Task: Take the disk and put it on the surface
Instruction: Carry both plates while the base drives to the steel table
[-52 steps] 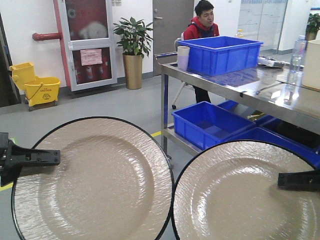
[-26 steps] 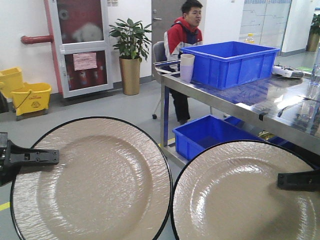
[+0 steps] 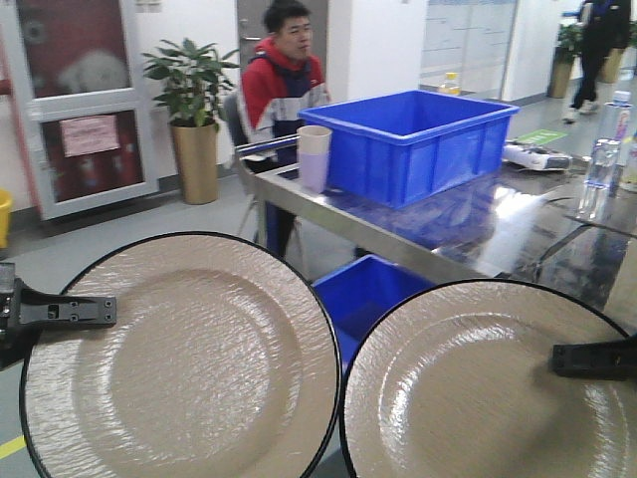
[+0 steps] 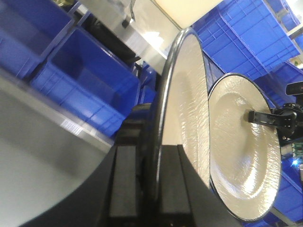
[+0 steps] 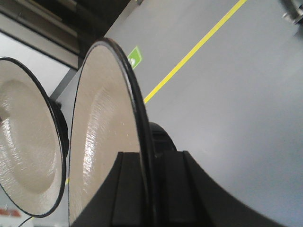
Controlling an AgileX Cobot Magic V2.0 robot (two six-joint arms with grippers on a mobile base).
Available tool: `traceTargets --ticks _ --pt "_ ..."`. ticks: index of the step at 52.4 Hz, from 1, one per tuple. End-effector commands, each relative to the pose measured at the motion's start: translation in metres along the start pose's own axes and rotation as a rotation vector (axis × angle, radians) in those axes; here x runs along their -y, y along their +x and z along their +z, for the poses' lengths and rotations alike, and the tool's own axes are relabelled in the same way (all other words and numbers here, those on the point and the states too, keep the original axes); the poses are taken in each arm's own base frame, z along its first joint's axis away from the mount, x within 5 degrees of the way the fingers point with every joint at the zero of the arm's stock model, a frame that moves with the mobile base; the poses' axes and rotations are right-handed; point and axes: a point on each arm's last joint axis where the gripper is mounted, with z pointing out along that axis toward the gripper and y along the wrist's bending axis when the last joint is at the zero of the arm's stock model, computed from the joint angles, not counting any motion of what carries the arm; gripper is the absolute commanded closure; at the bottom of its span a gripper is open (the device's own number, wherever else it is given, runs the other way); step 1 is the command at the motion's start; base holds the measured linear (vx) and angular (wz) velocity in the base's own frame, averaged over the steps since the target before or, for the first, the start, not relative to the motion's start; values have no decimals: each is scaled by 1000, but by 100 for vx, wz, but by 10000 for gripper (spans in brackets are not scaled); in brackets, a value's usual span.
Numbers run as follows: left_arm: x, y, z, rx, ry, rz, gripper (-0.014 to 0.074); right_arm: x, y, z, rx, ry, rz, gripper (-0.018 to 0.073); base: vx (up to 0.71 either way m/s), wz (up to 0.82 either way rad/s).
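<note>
The left pincer (image 4: pixel 149 187) is pinched tight on the rim of the left disk (image 3: pixel 189 368). One finger lies on the front face and one on the back, with the thin black rim squeezed between them. The right pincer (image 5: pixel 147 187) grips the right disk (image 3: pixel 468 398) the same way, from the right side.

Both disks are big, pale plates with a bumpy shine. They are up in the air, standing on edge, with their hollow faces turned toward the front camera. They hang side by side. Their rims look like they meet in the middle, but from here I cannot tell if they really touch.

The shiny bench (image 3: pixel 478 224) is farther off and to the right, behind the disks. A big blue bin (image 3: pixel 418 139) and a cup (image 3: pixel 314 157) stand on its far left part. A clear bottle (image 3: pixel 604 149) stands at its right end. A man in a red jacket (image 3: pixel 284 75) sits behind it, and a potted plant (image 3: pixel 189 95) is by the far wall.

So the grabbing part looks done: each arm has its disk. The placing part is not done, since neither disk rests on anything. What is left, I think, is to carry the disks over a bare patch of the bench, tip them flat, lower them, and let go.
</note>
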Motion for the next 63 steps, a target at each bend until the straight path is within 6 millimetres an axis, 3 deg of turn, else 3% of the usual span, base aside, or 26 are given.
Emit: traceTargets --ticks 1,63 --pt "28 -10 -9 102 125 -10 604 -25 -6 -9 56 -134 -10 568 48 -38" --pt "27 -11 -9 108 120 -11 604 -25 -6 -9 57 -133 -10 568 35 -62"
